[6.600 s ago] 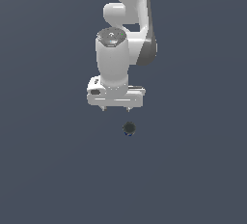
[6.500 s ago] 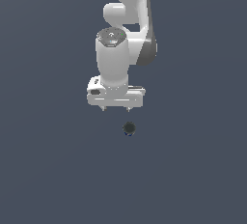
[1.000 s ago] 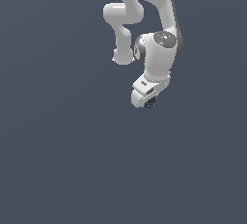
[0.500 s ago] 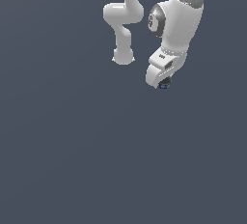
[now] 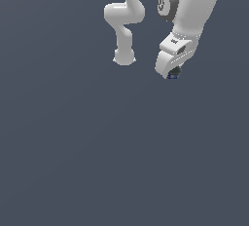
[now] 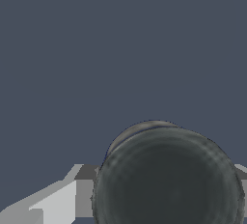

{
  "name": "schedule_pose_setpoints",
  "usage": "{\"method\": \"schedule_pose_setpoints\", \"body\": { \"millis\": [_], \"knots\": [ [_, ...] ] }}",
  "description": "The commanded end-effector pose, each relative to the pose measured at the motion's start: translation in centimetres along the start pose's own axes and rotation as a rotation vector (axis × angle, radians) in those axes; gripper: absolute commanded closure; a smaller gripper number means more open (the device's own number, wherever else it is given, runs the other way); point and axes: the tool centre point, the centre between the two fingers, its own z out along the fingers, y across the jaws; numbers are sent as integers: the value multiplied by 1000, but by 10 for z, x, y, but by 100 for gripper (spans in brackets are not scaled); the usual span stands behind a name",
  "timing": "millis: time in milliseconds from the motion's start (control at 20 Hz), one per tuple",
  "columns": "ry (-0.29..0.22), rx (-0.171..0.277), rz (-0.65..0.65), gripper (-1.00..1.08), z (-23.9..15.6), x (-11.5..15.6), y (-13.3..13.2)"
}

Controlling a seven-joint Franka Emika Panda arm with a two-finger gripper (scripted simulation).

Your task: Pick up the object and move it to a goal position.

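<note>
Both renders are evenly and softly lit over a flat slate-grey background, with no cast shadows and no glare. The white arm (image 5: 187, 10) shows gentle shading on its underside. In the wrist view the dark object (image 6: 169, 179) looks blurred and grainy.

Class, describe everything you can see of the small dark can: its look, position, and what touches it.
The small can's dark, nearly black round end has a faintly mottled, matte grey-black surface. In the wrist view it fills the foreground, with pale grey parts showing on both sides. In the exterior view only a bluish-dark speck shows at the tip of the white robot gripper, apparently clamped between the jaws, near the exterior view's upper right.
</note>
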Motion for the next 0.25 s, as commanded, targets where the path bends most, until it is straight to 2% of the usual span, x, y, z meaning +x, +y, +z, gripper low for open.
{"method": "schedule_pose_setpoints", "body": {
  "millis": [0, 200],
  "knots": [
    [0, 0, 1, 108, -3, 0, -2],
    [0, 1, 2, 108, 0, 1, 1]
  ]
}}
